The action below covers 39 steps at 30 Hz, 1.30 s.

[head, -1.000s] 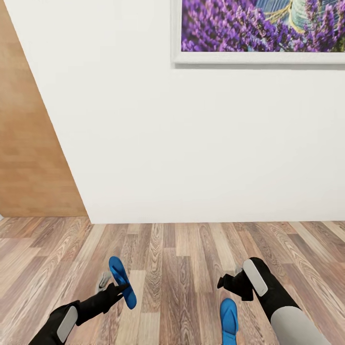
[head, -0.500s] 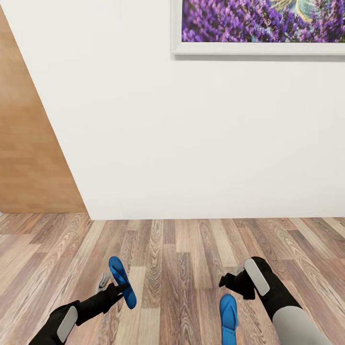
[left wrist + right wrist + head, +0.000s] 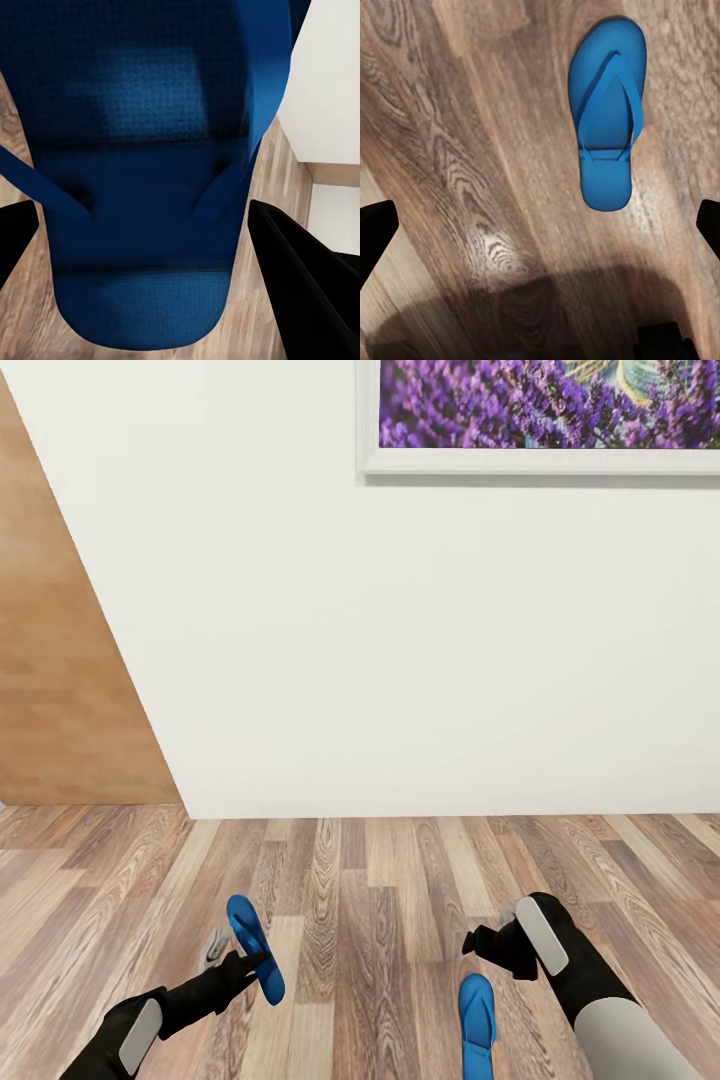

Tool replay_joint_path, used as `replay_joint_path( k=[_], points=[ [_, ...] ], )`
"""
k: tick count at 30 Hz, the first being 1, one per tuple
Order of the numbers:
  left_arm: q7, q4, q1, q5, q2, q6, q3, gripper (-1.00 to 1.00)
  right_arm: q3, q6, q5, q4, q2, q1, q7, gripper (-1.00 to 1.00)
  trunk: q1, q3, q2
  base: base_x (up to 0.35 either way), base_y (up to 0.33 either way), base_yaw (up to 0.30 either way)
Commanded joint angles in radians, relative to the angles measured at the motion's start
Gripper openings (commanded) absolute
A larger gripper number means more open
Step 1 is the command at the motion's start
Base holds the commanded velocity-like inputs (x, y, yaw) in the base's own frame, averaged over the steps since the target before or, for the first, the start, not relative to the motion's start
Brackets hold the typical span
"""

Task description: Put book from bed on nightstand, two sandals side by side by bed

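Observation:
One blue sandal (image 3: 254, 958) is held off the wood-plank floor, and my left gripper (image 3: 250, 963) is shut on it. In the left wrist view this sandal (image 3: 142, 187) sits close up between the black fingers (image 3: 300, 277). The other sandal (image 3: 477, 1012) lies flat on the floor by the bottom edge of the head view, strap side up. My right gripper (image 3: 478, 944) hovers above it, open and holding nothing. The right wrist view looks down on that sandal (image 3: 607, 120) from between the widely spread jaws of the right gripper (image 3: 540, 232). The bed, the book and the nightstand are out of view.
A white wall (image 3: 400, 660) stands close ahead, with a white-framed lavender picture (image 3: 545, 410) high on it. A light wooden panel (image 3: 60, 690) slants along the left. Bare plank floor (image 3: 370, 890) lies between the wall and my arms.
The camera tilted a little, so the wall and the picture sit higher in the head view. My right arm edged slightly right. The left gripper still holds its sandal.

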Motion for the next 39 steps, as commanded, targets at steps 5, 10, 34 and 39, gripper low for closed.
replay_joint_path(
  k=[5, 10, 34, 39],
  points=[
    [-0.002, 0.000, -0.001, 0.002, 0.000, 0.006, 0.003, -1.00, -0.001, 0.002, -0.010, -0.001, 0.000, 0.000, -0.010, 1.00, 0.000, -0.001, 0.000, 0.024, -0.009, 0.000],
    [-0.002, 0.000, -0.001, 0.002, 0.000, 0.005, 0.003, -1.00, -0.001, 0.002, -0.010, 0.000, -0.001, 0.000, -0.010, 1.00, 0.000, -0.001, 0.000, 0.088, -0.066, 0.000],
    [-0.002, 0.000, -0.001, 0.002, 0.000, 0.004, 0.002, -1.00, -0.003, 0.001, -0.012, 0.000, 0.000, 0.000, -0.007, 1.00, 0.000, -0.001, 0.000, 0.090, -0.060, 0.000],
    [-0.002, 0.000, -0.001, 0.001, 0.000, 0.003, 0.002, -1.00, 0.001, -0.014, -0.011, 0.001, 0.000, 0.000, -0.003, 1.00, 0.000, -0.001, 0.000, 0.008, -0.002, 0.000]
  ],
)
